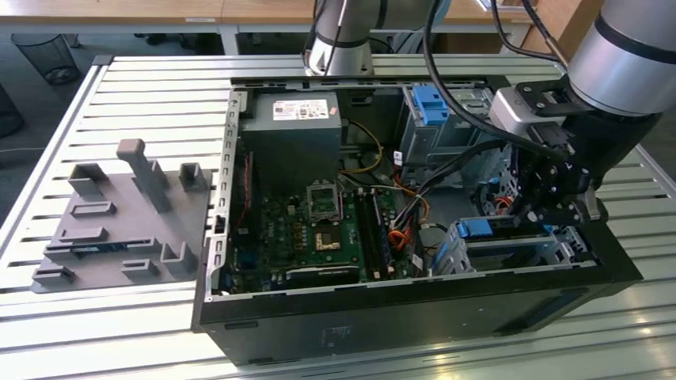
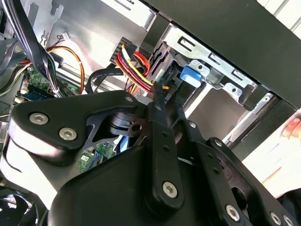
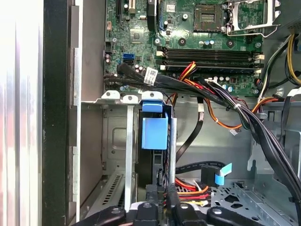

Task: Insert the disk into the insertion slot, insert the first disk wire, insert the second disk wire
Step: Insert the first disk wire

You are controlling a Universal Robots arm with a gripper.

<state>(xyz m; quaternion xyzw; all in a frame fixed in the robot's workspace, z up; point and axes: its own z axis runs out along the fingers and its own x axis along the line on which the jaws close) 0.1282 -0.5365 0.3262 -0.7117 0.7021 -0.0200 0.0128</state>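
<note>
The disk [image 3: 154, 133] sits in the slot [image 3: 116, 141]. The tool [image 2: 161, 97] is closed on the end of a red-and-yellow wire bundle [image 2: 136, 70], right beside the disk.

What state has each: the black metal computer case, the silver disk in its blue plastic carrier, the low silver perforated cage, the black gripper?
computer case: open, side panel off.
disk: seated in the cage.
cage: filled by the disk.
gripper: inside the case, beside red-yellow wires at the disk.
</note>
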